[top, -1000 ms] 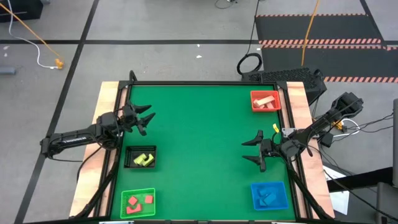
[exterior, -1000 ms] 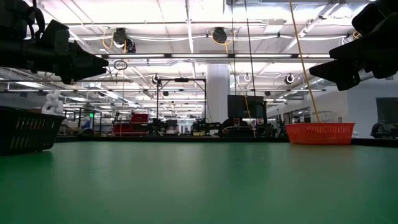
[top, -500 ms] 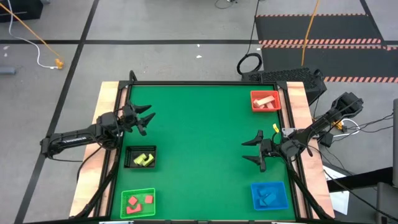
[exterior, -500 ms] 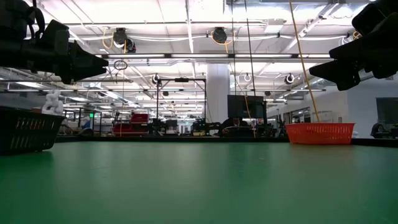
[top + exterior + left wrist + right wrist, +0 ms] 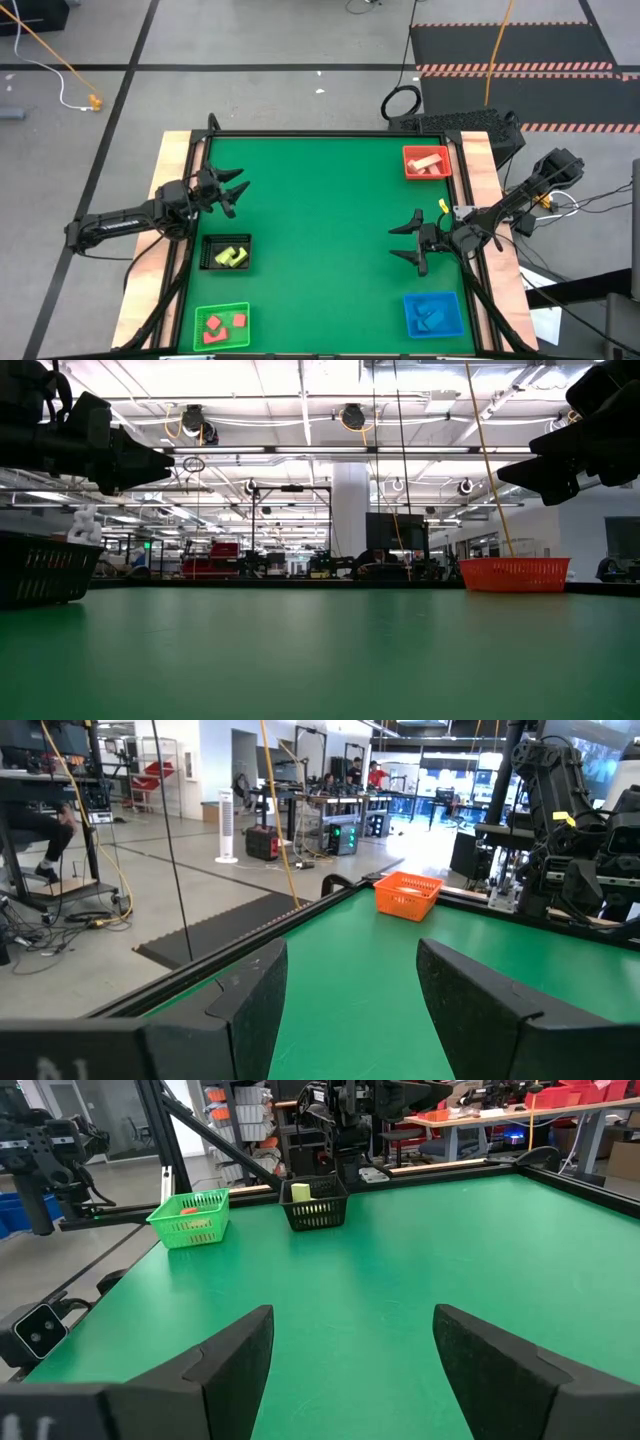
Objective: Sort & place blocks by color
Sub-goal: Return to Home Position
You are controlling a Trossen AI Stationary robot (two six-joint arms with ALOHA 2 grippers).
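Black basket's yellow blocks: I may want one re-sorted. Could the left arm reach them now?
Probably yes: the open, empty left tool hovers near the black basket; the yellow blocks lie uncovered, nothing between.

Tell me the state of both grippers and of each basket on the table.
Left gripper: open, empty, raised off the table.
Right gripper: open, empty, raised off the table.
Red basket: holds tan blocks.
Black basket: holds yellow blocks.
Green basket: holds red blocks.
Blue basket: holds blue blocks.

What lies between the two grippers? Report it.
Only bare green table between the left gripper and the right gripper, shown in the high view.
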